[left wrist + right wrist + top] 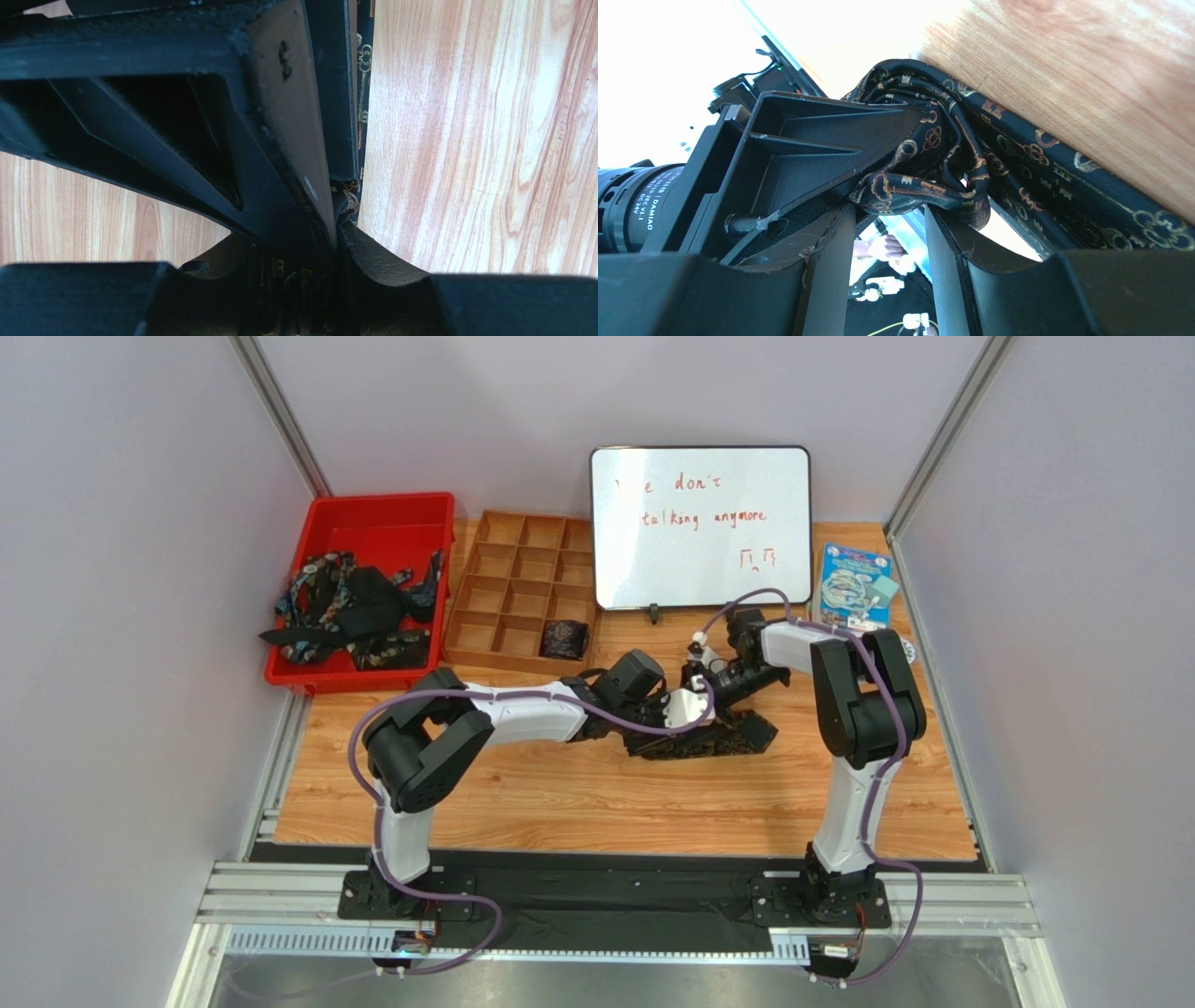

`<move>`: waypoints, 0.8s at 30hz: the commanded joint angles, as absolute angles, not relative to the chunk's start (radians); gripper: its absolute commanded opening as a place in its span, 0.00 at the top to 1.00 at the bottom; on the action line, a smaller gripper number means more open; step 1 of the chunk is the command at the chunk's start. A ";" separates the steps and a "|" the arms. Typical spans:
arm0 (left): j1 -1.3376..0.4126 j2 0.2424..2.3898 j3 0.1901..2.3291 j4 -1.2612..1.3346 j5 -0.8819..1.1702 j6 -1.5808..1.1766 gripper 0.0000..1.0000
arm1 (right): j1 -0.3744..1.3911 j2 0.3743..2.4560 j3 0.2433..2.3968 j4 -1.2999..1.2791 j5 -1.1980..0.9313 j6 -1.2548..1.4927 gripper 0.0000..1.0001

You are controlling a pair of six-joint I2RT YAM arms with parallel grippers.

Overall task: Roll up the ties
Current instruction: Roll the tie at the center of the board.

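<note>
Your left claw (337, 234) is squeezing the dark tie (709, 739), which is lying in the middle of the wooden table (561, 805). Your right claw (882, 210) is touching its curled end; I cannot tell if it is gripping.

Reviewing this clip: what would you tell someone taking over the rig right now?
The left gripper is shut on the tie mid-table.
The right gripper has its jaws apart at the tie's partly wound end; grip unclear.
Done: one rolled tie sits in the wooden tray.
Left: finish this roll, tray it, then roll the loose ties in the red bin.
</note>
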State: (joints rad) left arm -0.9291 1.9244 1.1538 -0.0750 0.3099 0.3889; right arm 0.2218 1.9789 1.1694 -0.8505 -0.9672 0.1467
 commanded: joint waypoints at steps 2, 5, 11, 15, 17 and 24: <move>-0.933 1.960 1.143 -0.202 0.307 0.417 0.85 | 0.225 1.994 1.152 -0.703 -0.939 0.190 0.55; -0.934 1.959 1.146 -0.212 0.307 0.428 0.85 | 0.227 1.983 1.147 -0.689 -0.924 0.202 0.62; -0.933 1.957 1.155 -0.224 0.307 0.428 0.75 | 0.218 2.005 1.147 -0.710 -0.876 0.195 1.00; -0.923 1.915 1.135 -0.206 0.341 0.414 0.58 | 0.175 2.042 1.137 -0.744 -0.888 0.176 1.00; -0.908 1.895 1.109 -0.184 0.366 0.408 0.48 | 0.154 2.052 1.129 -0.761 -0.903 0.167 1.00; -0.856 1.823 1.051 -0.027 0.453 0.354 0.34 | 0.123 2.089 1.115 -0.778 -0.897 0.158 1.00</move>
State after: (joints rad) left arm -0.8856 1.8866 1.0950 -0.0666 0.3851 0.3985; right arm 0.1463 2.0449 1.1320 -0.8055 -1.0363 0.1822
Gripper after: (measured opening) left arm 0.624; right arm 0.018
